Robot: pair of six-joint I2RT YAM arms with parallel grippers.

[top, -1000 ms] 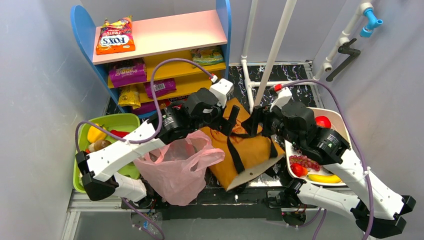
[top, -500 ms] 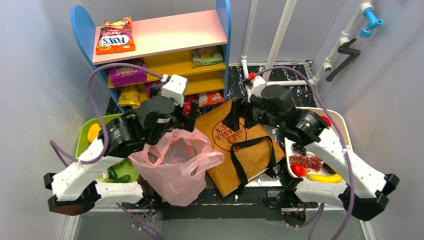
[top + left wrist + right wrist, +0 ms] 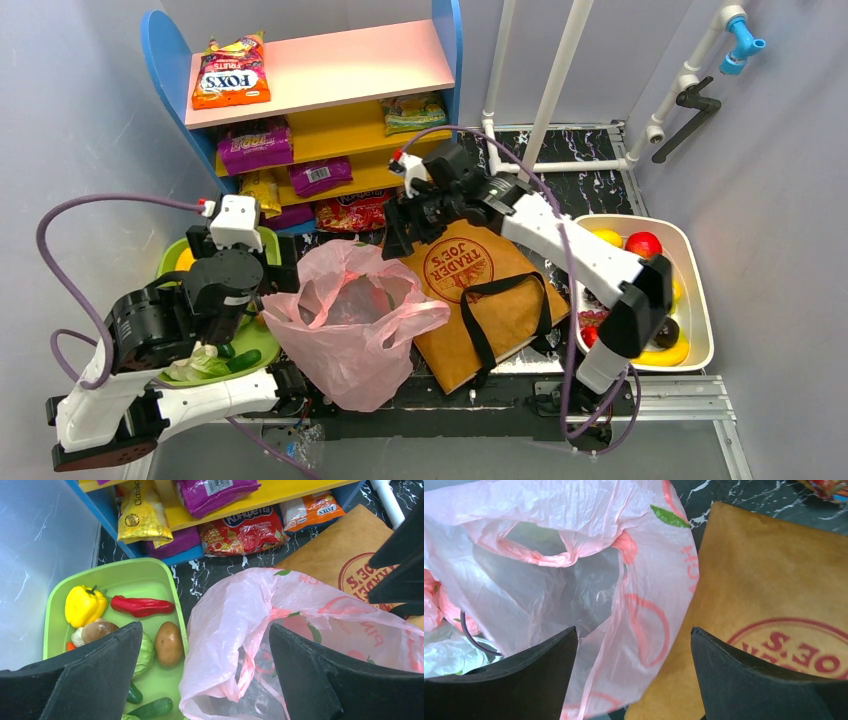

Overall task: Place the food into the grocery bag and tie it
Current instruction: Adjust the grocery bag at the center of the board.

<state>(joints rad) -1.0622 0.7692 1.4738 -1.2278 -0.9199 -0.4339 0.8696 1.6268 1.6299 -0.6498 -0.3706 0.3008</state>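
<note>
Above the green tray (image 3: 140,580) at the tabletop's left edge, the left pincer (image 3: 205,626) hangs spread wide and empty, pulled back from the pink rim it crowded half a second ago. Equally wide and holding nothing, the right pincer (image 3: 634,629) has swung off the stiff brown paper bag (image 3: 764,580) to where it meets the grocery bag (image 3: 639,580), a thin, crinkly, translucent pink sack slumped open by the near edge. A glossy yellow pepper (image 3: 84,605), a red chilli (image 3: 142,606) and a potato (image 3: 168,642) lie in the tray.
</note>
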